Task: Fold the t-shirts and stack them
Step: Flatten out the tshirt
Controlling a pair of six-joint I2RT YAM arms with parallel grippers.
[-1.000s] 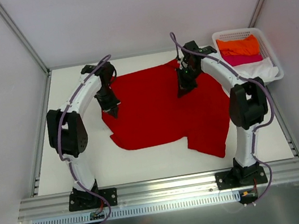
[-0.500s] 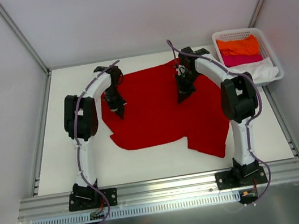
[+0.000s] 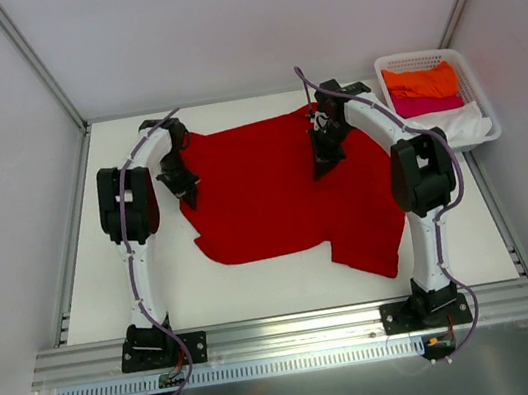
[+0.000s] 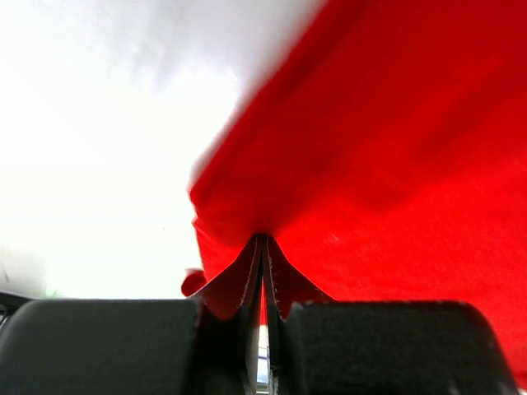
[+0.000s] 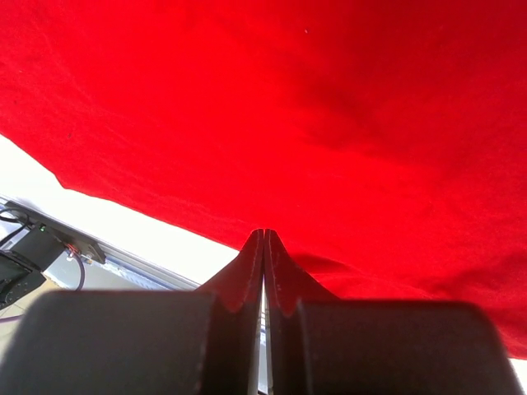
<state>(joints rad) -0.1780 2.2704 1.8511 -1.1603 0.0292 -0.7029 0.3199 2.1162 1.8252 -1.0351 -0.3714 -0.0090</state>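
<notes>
- Right, left gripper first: jaws clamped tight with no cloth between the tips, just come down over the shirt's left edge
- Over to the right gripper: jaws pressed together as well, red cloth lying flat below the tips, and I'd call that empty too
- Out from the jaws, the red shirt lies spread on the table between the arms, with one flap trailing toward the near right beside the right arm's base
- The left gripper sits at the cloth's left border, the right one further in near the far right part, and neither holds the cloth
- My read of the step: spreading or squaring the shirt ahead of the first fold, with the folding itself not yet begun
- To do it well, I'd first pinch the cloth with both grippers, then draw the two pinches apart evenly and low, so the cloth goes taut without lifting off the table or bunching
- Watch for a thin bite on the left once it grips, since a sharp tug could slip the edge out
- The trailing flap wants flattening before any fold, or it will be trapped underneath
- Off to the far right, the basket holds the orange shirt, pink shirt and white shirt, the white one spilling over the near rim, all waiting their turn
</notes>
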